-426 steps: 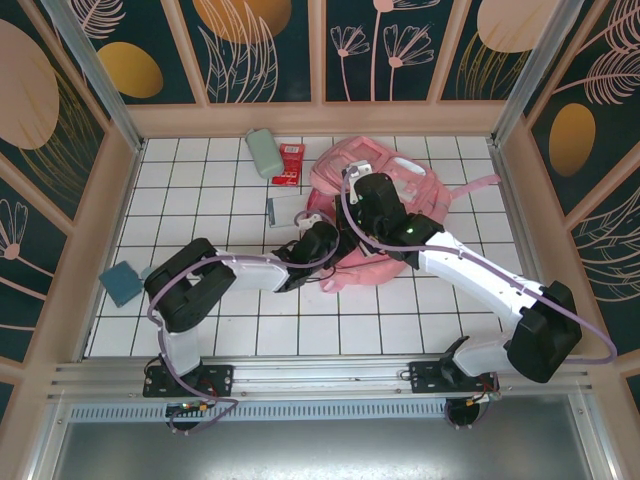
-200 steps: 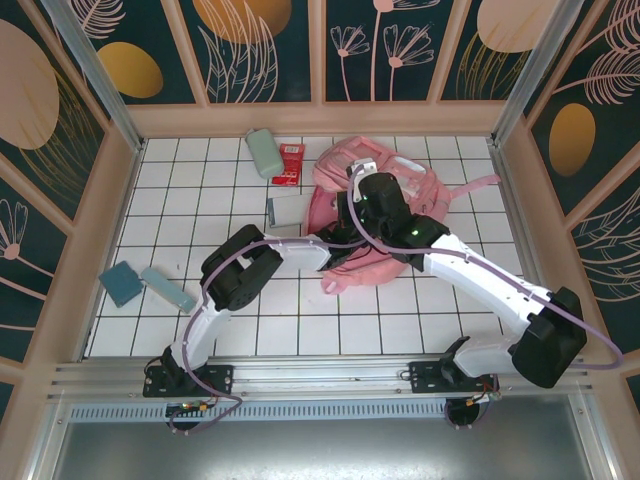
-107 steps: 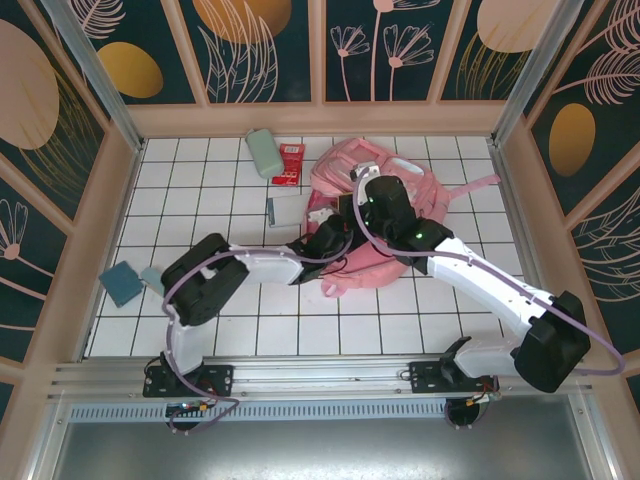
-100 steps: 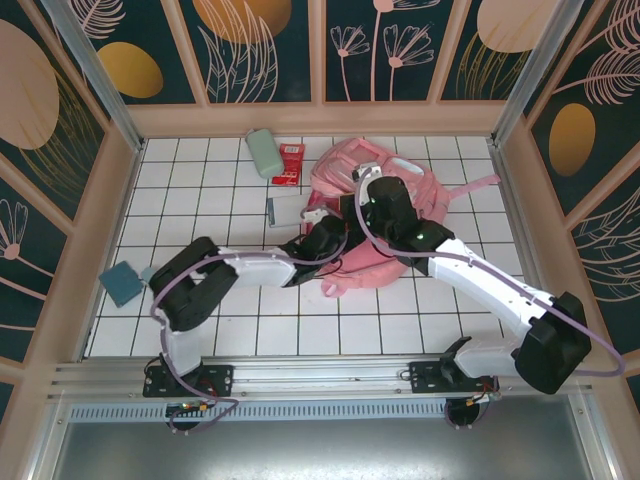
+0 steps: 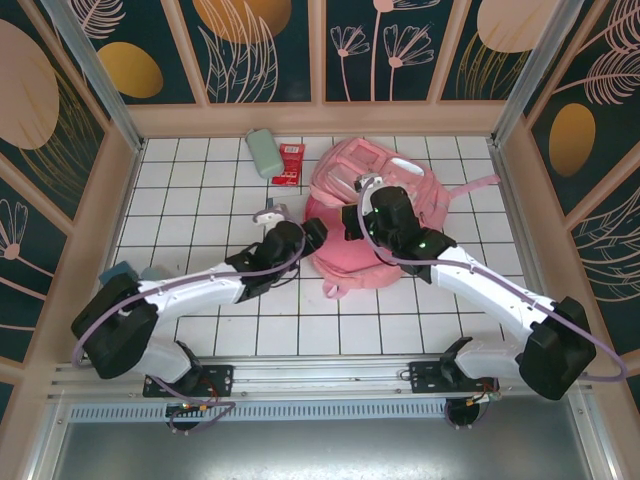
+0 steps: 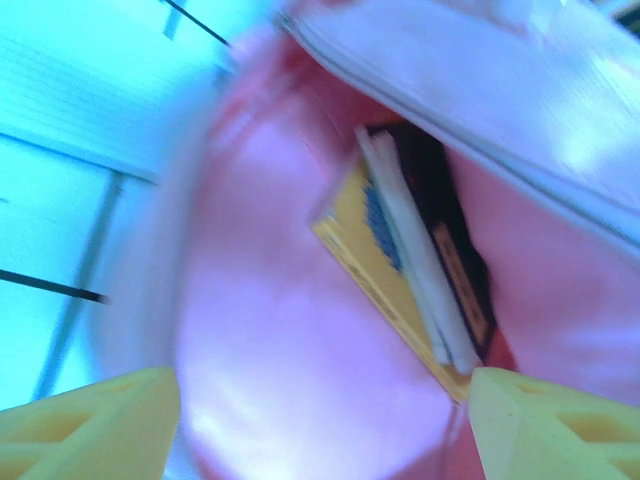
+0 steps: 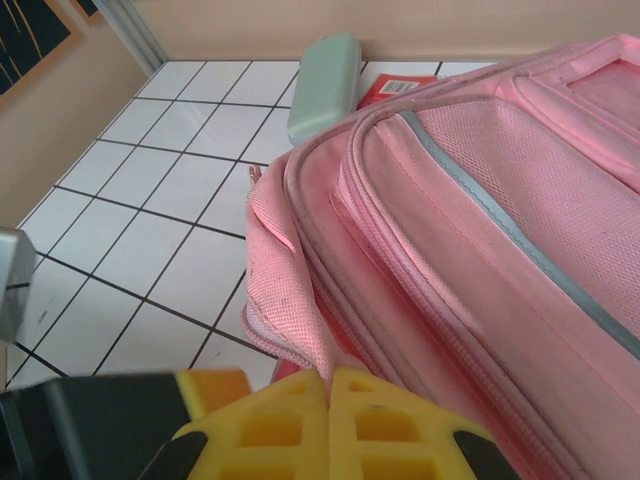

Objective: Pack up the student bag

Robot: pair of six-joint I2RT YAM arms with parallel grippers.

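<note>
**Right gripper [image 7: 330,405] clamps the student bag [image 5: 400,200] by its rim; left gripper [image 6: 320,410] hangs with its fingers wide apart at the mouth.**
The bag lies far centre-right on the tiles, its mouth facing left, dead ahead of the left fingers. A yellow book [image 6: 385,290] sits inside, long edge along the slot. The green case [image 5: 263,152] and red packet [image 5: 290,163] lie just left of the bag, nearer the left arm, so that is likely its next fetch.

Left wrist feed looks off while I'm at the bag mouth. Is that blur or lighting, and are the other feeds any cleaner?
Left wrist: motion-smeared, with a blue cast over the tiles; the yellow book inside the student bag reads as a shape, its print does not. Right wrist: sharp and evenly lit, the green case crisp. Top external: sharp, with soft shadows under the arms.
</note>
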